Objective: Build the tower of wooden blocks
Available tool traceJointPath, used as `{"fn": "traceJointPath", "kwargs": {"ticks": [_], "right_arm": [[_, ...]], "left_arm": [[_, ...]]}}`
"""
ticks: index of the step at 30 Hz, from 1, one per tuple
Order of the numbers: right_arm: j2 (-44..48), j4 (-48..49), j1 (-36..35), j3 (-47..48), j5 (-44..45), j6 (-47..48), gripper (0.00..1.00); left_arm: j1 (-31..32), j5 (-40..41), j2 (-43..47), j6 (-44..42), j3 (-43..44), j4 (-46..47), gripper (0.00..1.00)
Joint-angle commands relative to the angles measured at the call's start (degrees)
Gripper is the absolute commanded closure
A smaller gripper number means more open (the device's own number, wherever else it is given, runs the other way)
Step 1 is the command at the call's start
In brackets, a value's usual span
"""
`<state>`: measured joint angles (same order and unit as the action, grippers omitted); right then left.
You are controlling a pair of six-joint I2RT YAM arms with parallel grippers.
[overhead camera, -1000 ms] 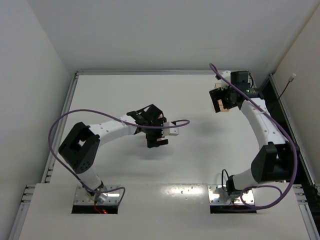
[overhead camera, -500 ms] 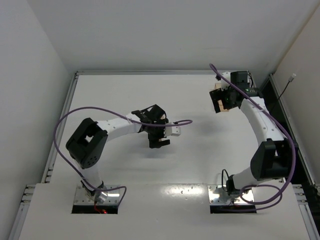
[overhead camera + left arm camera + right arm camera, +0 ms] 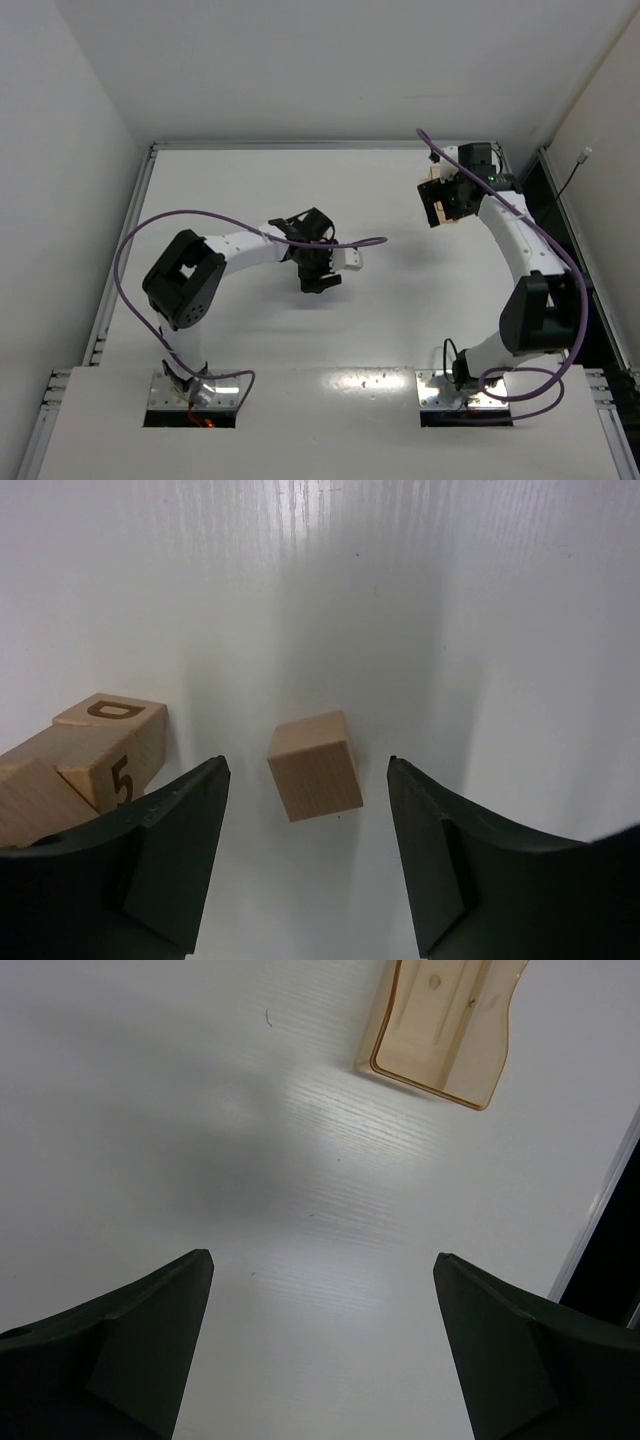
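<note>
Left gripper point(image 3: 318, 276) is hovering low over the table point(image 3: 450, 600), jaws spread wide and straddling one loose wood block point(image 3: 314, 765) that is lying flat, not touching it, nothing held. Near the finger at the view's left edge, the marked blocks point(image 3: 95, 755) are sitting bunched together, showing a D and a 5; I cannot tell whether they are stacked. Right gripper point(image 3: 322, 1257) is idling well apart near the tray point(image 3: 440, 1030), jaws wide and empty. Judging progress: tower at best partly built, and the loose block is needing a grasp and placing.
</note>
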<state>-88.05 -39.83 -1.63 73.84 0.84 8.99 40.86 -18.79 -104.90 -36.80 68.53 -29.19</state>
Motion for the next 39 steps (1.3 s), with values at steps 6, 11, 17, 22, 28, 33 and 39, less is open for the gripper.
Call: {"fn": "traceJointPath", "kwargs": {"ticks": [6, 11, 17, 22, 28, 33, 39], "right_arm": [[-0.54, 0.2, 0.13, 2.8, -0.84, -0.21, 0.11], [-1.07, 0.2, 0.13, 2.8, -0.84, -0.21, 0.12], [-1.07, 0.2, 0.13, 2.8, -1.9, -0.21, 0.13], [-0.46, -0.33, 0.13, 2.8, -2.42, -0.21, 0.15], [1.39, -1.03, 0.13, 2.8, -4.35, -0.21, 0.15], [1.39, -2.18, -0.92, 3.94, -8.3, 0.94, 0.15], [-1.33, -3.5, -0.92, 7.18, -9.45, 0.94, 0.15]], "left_arm": [[-1.05, -2.84, -1.88, -1.26, 1.96, -0.43, 0.47], [-1.05, -2.84, -1.88, -1.26, 2.48, -0.96, 0.65], [-0.53, -3.89, 0.48, 1.28, 2.48, -2.19, 1.0], [2.02, -6.78, 7.33, 8.13, 2.48, -5.79, 1.0], [8.44, -6.79, 18.23, 14.73, 6.51, -13.25, 1.0], [9.15, -0.13, 16.58, 19.21, 19.32, -22.12, 1.0], [6.52, 10.16, 8.24, 24.66, 32.61, -30.57, 1.0]]}}
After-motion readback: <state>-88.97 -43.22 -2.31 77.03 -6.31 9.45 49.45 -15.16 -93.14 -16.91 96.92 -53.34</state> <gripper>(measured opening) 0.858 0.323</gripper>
